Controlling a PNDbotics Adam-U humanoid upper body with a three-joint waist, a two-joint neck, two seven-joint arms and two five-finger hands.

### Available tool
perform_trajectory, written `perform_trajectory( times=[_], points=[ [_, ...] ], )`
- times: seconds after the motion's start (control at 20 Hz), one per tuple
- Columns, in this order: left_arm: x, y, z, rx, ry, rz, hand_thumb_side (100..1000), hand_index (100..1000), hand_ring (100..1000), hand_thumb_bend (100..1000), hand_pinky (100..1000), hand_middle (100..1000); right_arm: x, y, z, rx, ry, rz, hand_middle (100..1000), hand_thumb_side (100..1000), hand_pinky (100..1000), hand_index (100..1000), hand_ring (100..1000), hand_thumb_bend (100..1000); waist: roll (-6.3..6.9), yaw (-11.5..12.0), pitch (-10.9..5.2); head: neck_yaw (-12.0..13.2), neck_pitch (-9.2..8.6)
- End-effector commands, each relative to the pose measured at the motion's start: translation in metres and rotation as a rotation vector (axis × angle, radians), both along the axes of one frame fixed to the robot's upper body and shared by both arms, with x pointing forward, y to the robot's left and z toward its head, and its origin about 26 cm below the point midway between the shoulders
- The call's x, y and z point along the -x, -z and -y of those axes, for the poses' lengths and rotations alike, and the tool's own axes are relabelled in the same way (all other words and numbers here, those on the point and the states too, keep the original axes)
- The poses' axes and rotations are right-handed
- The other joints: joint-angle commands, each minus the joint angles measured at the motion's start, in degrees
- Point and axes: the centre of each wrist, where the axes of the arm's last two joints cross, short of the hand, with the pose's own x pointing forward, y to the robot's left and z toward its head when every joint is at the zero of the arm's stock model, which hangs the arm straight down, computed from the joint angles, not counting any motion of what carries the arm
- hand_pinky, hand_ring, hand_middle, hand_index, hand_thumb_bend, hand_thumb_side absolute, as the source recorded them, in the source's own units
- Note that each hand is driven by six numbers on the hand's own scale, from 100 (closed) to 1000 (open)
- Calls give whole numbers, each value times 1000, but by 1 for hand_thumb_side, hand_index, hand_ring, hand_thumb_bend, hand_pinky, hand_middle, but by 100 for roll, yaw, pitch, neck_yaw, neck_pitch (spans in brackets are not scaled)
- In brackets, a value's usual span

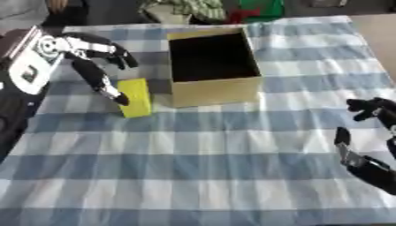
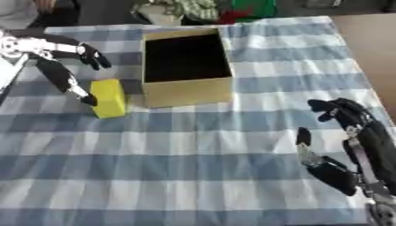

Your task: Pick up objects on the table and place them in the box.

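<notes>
- Under the left hand [image 1: 85, 53] in the left eye view, a yellow block [image 1: 135, 97] stands on the checked cloth [image 1: 201, 150], one spread fingertip [image 1: 121, 99] close to it; box [image 1: 214, 66] just beyond the block
- At the right eye view's lower right, right hand [image 2: 352, 145] idle, fingers apart, empty

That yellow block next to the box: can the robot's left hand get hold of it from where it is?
Probably yes. The left hand is already at the yellow block, a finger close to its left side, and the box stands apart on the other side.
</notes>
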Motion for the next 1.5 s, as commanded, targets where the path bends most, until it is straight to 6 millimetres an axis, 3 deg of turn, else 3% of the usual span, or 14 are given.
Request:
perform_trajectory(
  times=[0.05, 0.45, 0.9, 1.1, 1.4, 1.5],
  points=[
    [-1, -15, -1, -3, -10, 27, 437, 913, 878, 757, 983, 858, 0, -7, 0, -1, -1, 19, 660, 308, 888, 833, 606, 100, -8, -4, -76, -34, 79],
    [-4, -1, -4, -67, -58, 21, 448, 907, 879, 782, 979, 854, -1, -7, -1, -10, -6, 21, 656, 311, 889, 834, 600, 100, -6, -13, -58, -26, 41],
    [-4, 1, 6, -132, -39, 81, 451, 895, 878, 785, 968, 841, -1, -7, -2, -15, -2, 17, 655, 308, 891, 835, 599, 100, -28, -31, -45, -6, -17],
    [-4, 2, 10, -157, -30, 110, 407, 879, 875, 807, 960, 814, -1, -7, -2, -18, -1, 13, 655, 315, 891, 835, 598, 100, -31, -41, -41, 6, -20],
    [-4, 9, 15, -172, -32, 132, 352, 844, 848, 742, 936, 759, -1, -7, -3, -19, -1, 13, 655, 306, 893, 835, 597, 100, -38, -26, -26, 10, -28],
    [-5, 10, 16, -167, -40, 144, 395, 827, 840, 718, 931, 738, -2, -7, -3, -20, -2, 11, 654, 297, 894, 836, 597, 100, -41, -25, -21, 14, -41]
  ],
)
